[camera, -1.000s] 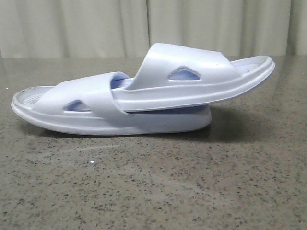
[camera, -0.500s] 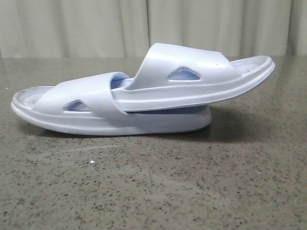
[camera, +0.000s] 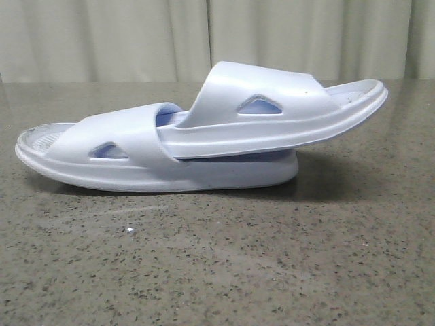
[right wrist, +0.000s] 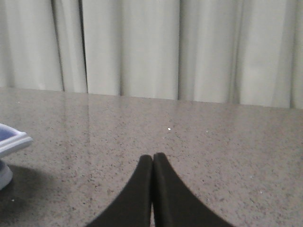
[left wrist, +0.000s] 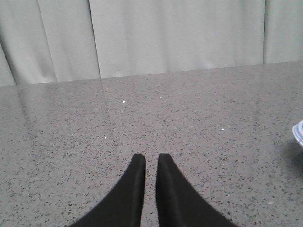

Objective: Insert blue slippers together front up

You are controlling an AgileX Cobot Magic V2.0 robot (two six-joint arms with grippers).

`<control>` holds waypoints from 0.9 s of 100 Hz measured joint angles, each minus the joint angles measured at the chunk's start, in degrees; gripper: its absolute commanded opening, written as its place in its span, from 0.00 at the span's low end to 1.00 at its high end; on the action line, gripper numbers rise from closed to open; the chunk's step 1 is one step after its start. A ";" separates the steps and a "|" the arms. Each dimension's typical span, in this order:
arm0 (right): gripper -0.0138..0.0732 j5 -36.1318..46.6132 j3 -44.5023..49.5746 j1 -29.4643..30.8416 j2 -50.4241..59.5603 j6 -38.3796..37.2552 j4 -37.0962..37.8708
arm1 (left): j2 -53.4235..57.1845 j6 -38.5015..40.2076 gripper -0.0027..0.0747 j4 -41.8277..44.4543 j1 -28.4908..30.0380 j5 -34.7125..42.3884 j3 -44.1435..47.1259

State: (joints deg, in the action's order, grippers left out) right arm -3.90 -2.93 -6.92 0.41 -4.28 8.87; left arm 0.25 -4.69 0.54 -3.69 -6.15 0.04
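The two pale lavender-blue slippers lie joined on the stone table in the front view. The lower slipper rests flat with its open end to the left. The upper slipper has its heel end pushed under the lower one's strap, and its other end sticks up to the right. Neither gripper shows in the front view. My left gripper is empty over bare table, its jaws a thin slit apart, with a slipper edge far to one side. My right gripper is shut and empty, with a slipper end at that view's edge.
The speckled grey stone table spreads in front of the slippers. Pale curtains hang behind the table's far edge. Both grippers are well away from the slippers, one off each end.
The raised right end of the upper slipper has settled very slightly down and left. Nothing else has moved.
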 measured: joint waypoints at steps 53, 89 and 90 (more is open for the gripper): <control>0.04 -0.43 3.56 1.26 0.14 -0.26 -1.44 | 0.00 0.00 0.06 -0.10 0.00 0.00 0.00; 0.04 -0.05 3.56 1.26 0.14 -0.35 -1.64 | 0.00 0.00 0.06 -0.10 0.00 0.00 0.00; 0.04 0.05 3.56 1.26 0.14 -0.35 -1.64 | 0.00 0.00 0.06 -0.10 0.00 0.00 0.00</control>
State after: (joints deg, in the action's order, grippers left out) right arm -3.85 0.62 -5.66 0.55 -4.63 7.23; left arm 0.25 -4.69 0.44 -3.69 -6.15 0.04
